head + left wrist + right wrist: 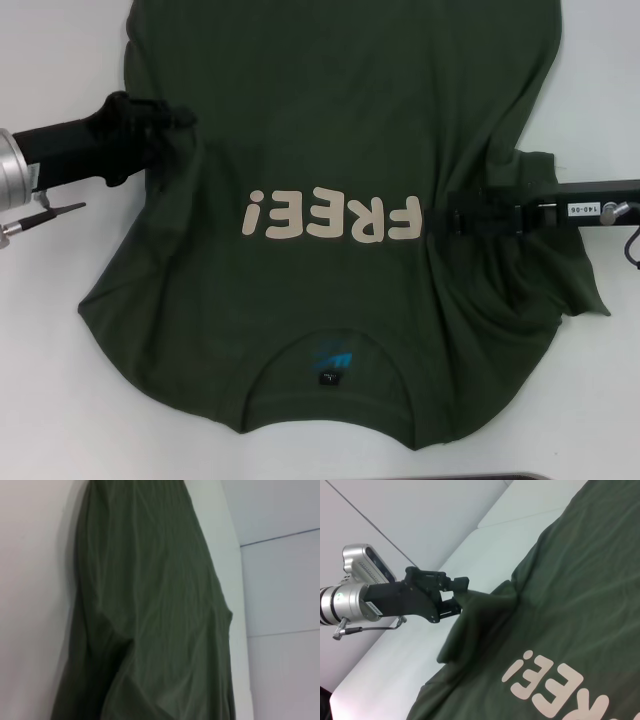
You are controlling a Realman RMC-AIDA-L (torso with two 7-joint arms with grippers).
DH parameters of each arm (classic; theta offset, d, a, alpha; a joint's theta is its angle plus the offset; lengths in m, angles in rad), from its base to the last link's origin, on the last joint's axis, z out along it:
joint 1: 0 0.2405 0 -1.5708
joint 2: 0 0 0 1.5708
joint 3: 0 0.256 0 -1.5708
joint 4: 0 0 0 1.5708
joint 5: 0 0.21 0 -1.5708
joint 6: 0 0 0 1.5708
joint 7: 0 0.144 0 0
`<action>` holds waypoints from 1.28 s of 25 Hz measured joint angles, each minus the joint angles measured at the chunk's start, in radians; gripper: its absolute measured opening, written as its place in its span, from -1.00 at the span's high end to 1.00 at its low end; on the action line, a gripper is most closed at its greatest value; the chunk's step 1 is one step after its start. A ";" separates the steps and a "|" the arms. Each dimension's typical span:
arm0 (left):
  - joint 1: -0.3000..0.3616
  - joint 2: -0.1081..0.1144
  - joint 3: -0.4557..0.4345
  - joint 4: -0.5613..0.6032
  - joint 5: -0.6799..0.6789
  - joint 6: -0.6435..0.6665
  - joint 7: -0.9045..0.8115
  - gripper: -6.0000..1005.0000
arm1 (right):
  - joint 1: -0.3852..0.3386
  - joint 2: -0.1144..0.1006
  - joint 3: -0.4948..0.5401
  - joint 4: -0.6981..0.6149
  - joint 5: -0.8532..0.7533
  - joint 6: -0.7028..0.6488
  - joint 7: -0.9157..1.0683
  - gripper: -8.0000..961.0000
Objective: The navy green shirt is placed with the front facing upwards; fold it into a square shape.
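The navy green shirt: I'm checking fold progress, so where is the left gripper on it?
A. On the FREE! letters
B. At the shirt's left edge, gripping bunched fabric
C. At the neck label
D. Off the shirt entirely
B: the left gripper holds a lifted fold at the navy green shirt edge.

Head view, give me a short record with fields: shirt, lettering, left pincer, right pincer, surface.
shirt: navy green shirt lying front up, collar toward the robot, both side edges bunched
lettering: cream "FREE!" across the chest, upside down from the head view
left pincer: left pincer shut on the shirt's left edge, fabric lifted
right pincer: right pincer open above the shirt beside the lettering, with the cloth gathered under it
surface: white table
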State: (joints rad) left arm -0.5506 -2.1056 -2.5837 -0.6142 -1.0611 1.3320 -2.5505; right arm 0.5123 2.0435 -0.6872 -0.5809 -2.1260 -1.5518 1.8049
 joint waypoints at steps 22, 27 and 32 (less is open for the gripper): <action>0.004 0.049 0.161 -0.183 0.001 0.154 -0.076 -0.41 | 0.001 -0.006 0.000 0.000 0.002 0.007 0.001 -0.91; 0.044 0.075 0.063 -0.191 -0.005 0.178 -0.040 -0.40 | 0.000 -0.008 0.000 0.001 0.002 0.010 0.001 -0.91; 0.095 0.100 -0.020 -0.193 -0.007 0.250 0.054 -0.39 | -0.001 -0.008 0.000 0.001 0.002 0.009 -0.014 -0.91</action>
State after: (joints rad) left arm -0.4551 -2.0056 -2.6032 -0.8067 -1.0683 1.5819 -2.4969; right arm 0.5112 2.0352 -0.6872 -0.5803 -2.1244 -1.5424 1.7910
